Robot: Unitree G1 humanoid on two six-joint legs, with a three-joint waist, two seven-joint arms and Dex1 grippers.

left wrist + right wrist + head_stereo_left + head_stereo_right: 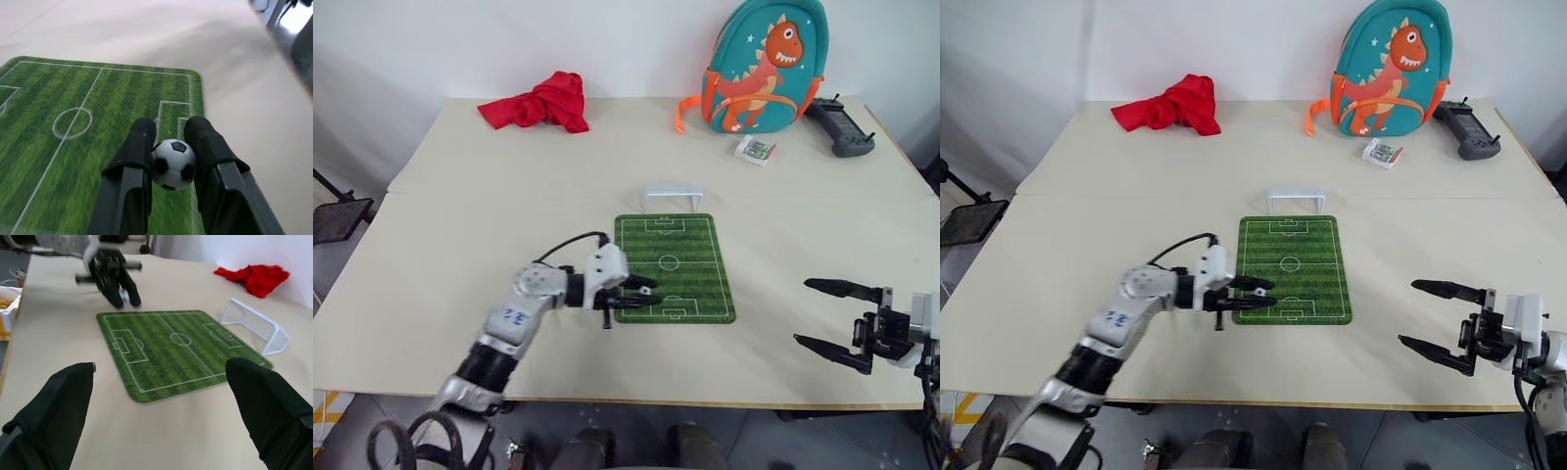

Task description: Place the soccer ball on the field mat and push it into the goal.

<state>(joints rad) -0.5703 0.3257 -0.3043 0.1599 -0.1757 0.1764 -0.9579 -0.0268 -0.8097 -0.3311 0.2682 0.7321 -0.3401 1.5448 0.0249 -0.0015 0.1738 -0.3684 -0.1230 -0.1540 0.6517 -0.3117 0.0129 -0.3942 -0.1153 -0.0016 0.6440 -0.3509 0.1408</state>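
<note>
The small black-and-white soccer ball (pixel 173 164) is pinched between the fingers of my left gripper (pixel 649 292), which is shut on it. That gripper hovers over the near left corner of the green field mat (pixel 680 255), pointing right. The white goal (pixel 672 195) stands just past the mat's far end. Off the mat's right side, near the table's front edge, my right gripper (pixel 827 313) stands open and holds nothing. Its wrist view looks across the field mat (pixel 186 352) to the goal (pixel 257 330) and to the left gripper (pixel 124 294).
At the back of the table lie a red cloth (pixel 540 103), a teal dinosaur backpack (pixel 762 67), a small card box (pixel 755 150) and a black controller (pixel 842 127). Bare tabletop surrounds the mat.
</note>
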